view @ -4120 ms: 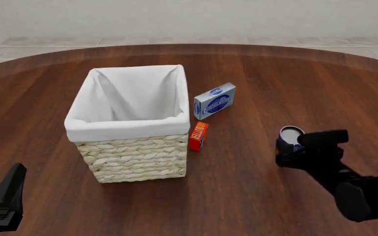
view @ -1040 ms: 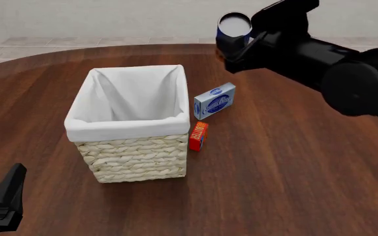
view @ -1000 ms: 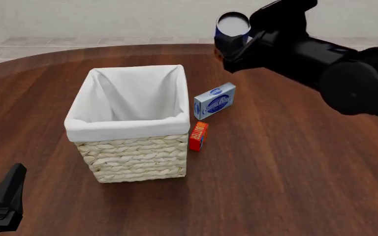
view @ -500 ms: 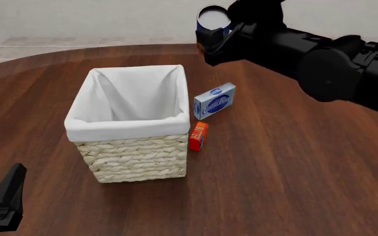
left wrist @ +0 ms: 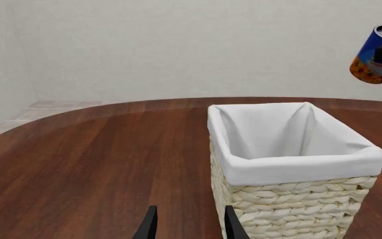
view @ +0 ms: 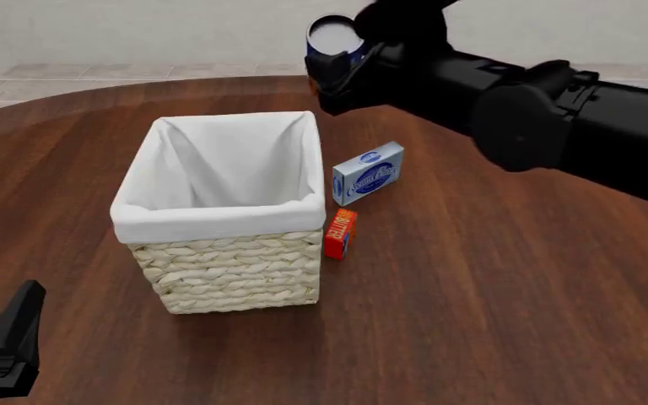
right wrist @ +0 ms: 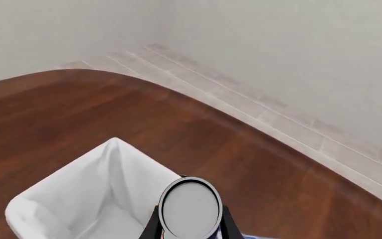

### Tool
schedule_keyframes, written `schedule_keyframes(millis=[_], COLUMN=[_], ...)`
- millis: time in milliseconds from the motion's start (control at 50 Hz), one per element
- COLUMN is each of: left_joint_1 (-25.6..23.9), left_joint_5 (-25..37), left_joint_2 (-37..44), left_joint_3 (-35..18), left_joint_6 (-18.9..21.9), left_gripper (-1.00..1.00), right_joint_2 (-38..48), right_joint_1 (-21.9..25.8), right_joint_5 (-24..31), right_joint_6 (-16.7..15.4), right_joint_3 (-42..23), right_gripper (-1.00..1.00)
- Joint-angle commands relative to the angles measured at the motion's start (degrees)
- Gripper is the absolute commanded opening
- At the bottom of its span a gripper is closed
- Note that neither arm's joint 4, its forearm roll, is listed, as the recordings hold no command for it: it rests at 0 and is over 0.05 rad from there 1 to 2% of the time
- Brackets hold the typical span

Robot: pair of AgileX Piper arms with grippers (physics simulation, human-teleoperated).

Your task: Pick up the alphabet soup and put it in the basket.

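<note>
My right gripper (view: 341, 63) is shut on the alphabet soup (view: 331, 49), a small can with a blue and orange label and a silver top. It hangs high in the air, just past the far right corner of the basket (view: 225, 211). The can also shows in the left wrist view as the alphabet soup (left wrist: 377, 48), above and beyond the basket (left wrist: 290, 164). In the right wrist view the can's top (right wrist: 190, 208) sits between the fingers, with the basket's white lining (right wrist: 91, 199) below. My left gripper (view: 9, 337) rests open near the table's front left edge, holding nothing.
A blue-and-white box (view: 367, 173) stands just right of the basket. A small red-orange box (view: 340, 234) leans against the basket's right side. The round wooden table (view: 493, 278) spreads out around them.
My right arm has lifted the can from the table at the right and carried it up and leftward toward the basket. The left arm has stayed still.
</note>
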State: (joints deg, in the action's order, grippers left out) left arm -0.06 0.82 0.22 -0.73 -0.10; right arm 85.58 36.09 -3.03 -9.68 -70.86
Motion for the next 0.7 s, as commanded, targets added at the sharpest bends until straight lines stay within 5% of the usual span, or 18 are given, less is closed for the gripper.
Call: schedule_keyframes(millis=[20, 700], left_joint_1=[0.01, 0.00], left_joint_5=[-0.01, 0.01], left_joint_2=[0.00, 0.01], left_joint_3=[0.00, 0.00], left_joint_6=[-0.02, 0.01], left_gripper=[1.00, 1.00], right_joint_2=[0.94, 6.69], right_joint_1=[1.28, 4.22], right_joint_5=[-0.17, 0.35], right_joint_6=[1.13, 2.21], right_joint_3=[-1.81, -6.59], right_gripper=[-1.00, -1.00])
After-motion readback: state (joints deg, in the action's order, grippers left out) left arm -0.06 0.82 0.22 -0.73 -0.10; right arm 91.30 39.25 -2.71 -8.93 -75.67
